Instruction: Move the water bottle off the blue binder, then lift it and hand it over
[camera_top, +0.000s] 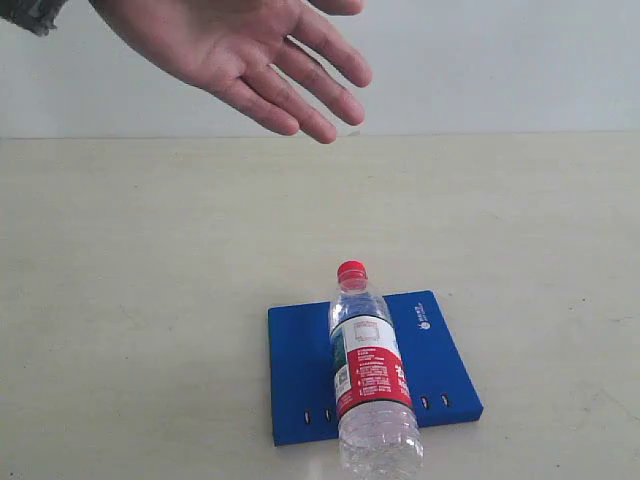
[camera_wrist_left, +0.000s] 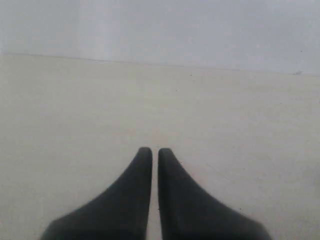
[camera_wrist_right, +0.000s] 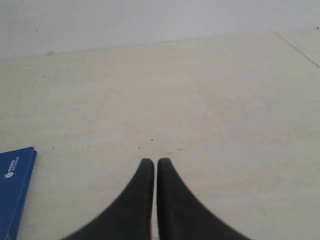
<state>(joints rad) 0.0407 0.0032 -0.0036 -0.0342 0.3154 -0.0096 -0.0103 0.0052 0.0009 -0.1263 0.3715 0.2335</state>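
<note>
The water bottle (camera_top: 370, 375), clear with a red cap and a red-and-white label, lies on its side across the blue binder (camera_top: 300, 370). Its cap points to the far side and its base overhangs the binder's near edge. The binder lies flat on the table, and one corner of it shows in the right wrist view (camera_wrist_right: 15, 190). My left gripper (camera_wrist_left: 155, 151) is shut with nothing in it, over bare table. My right gripper (camera_wrist_right: 155, 162) is shut and empty too, with the binder's corner off to one side. Neither gripper appears in the exterior view.
A person's open hand (camera_top: 250, 55) reaches in, palm up, above the far left of the beige table (camera_top: 150, 280). A pale wall (camera_top: 500, 60) rises behind the table's far edge.
</note>
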